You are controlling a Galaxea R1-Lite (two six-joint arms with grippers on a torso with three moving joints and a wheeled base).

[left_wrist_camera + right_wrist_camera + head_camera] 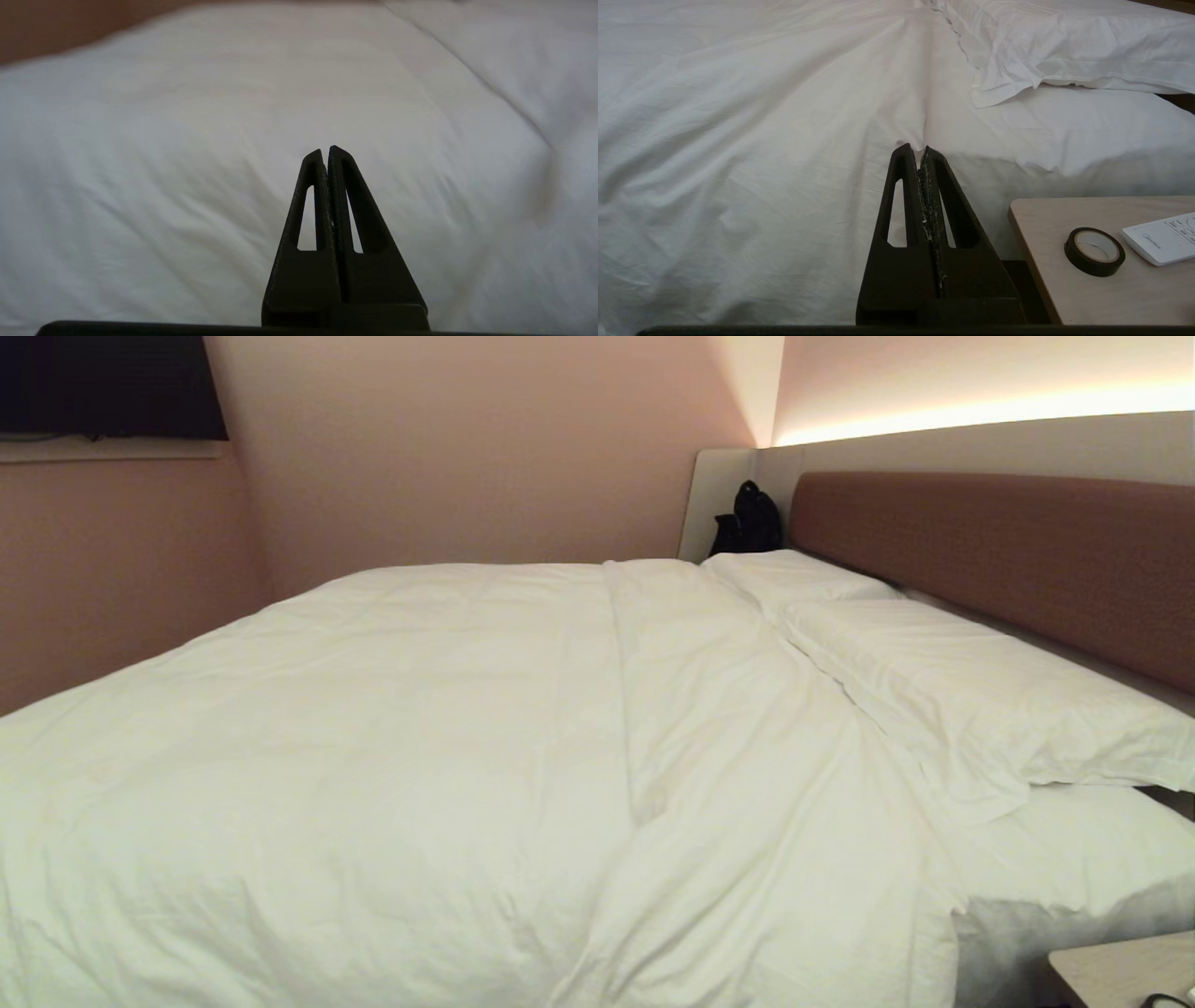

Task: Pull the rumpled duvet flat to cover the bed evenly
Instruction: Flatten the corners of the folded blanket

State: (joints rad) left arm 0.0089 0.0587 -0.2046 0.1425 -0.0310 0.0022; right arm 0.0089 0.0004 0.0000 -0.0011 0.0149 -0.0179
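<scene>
The puffy white duvet (392,737) lies spread over most of the bed (990,560), whose reddish-brown headboard runs along the right. Soft creases and one long fold line cross the duvet. Neither arm shows in the head view. In the left wrist view my left gripper (325,151) is shut and empty, held off the duvet (187,154) and facing it. In the right wrist view my right gripper (920,150) is shut and empty too, near the side of the duvet (752,154) by the bedside table.
Two flat white pillows (980,681) lie along the headboard. A black bag (749,520) sits in the far corner. The light wooden bedside table (1083,289) at the near right carries a roll of black tape (1094,250) and a white remote (1162,238).
</scene>
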